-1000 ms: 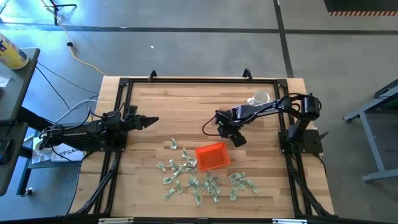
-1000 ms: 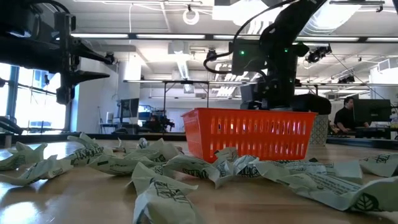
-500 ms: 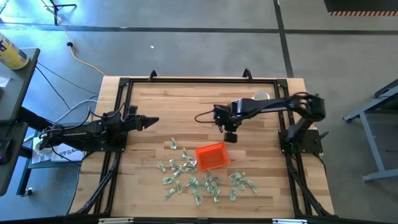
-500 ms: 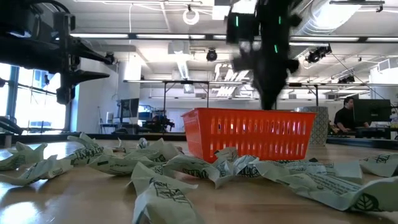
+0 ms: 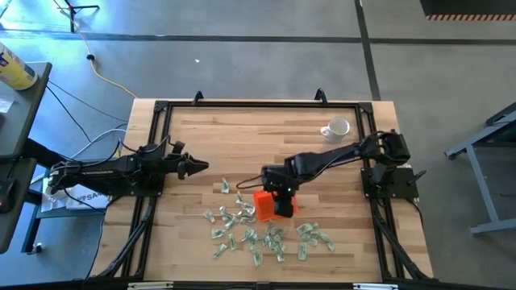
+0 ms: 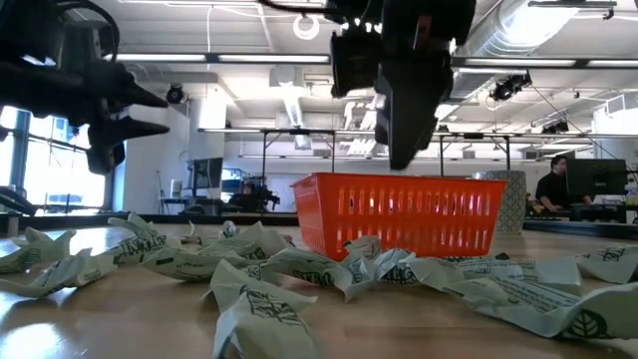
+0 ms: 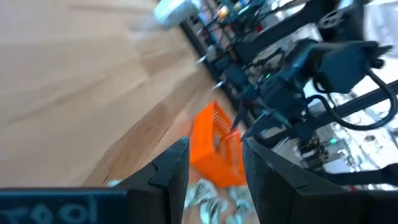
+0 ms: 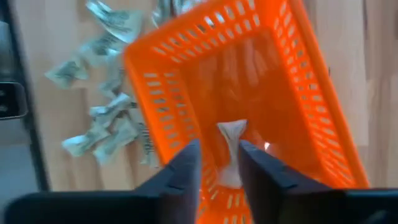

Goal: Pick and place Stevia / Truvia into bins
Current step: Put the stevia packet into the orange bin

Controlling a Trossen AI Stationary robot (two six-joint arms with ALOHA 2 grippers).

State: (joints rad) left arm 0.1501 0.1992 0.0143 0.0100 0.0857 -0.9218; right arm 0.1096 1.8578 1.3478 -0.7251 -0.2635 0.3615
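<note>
Hovering over the orange tray [image 8: 249,99], the right gripper [image 8: 219,163] is opening its empty jaws, with one sachet [image 8: 231,149] lying inside. Other sachets [image 5: 266,235] are lying scattered on the counter [image 5: 242,137] beside the tray, while the left gripper [image 7: 214,163] is waiting well apart, jaws spread.

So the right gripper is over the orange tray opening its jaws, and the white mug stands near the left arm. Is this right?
Not quite. The white mug stands near the right arm's base, not the left arm, as the high view shows. The rest holds: the right gripper is over the orange tray opening its jaws.
</note>
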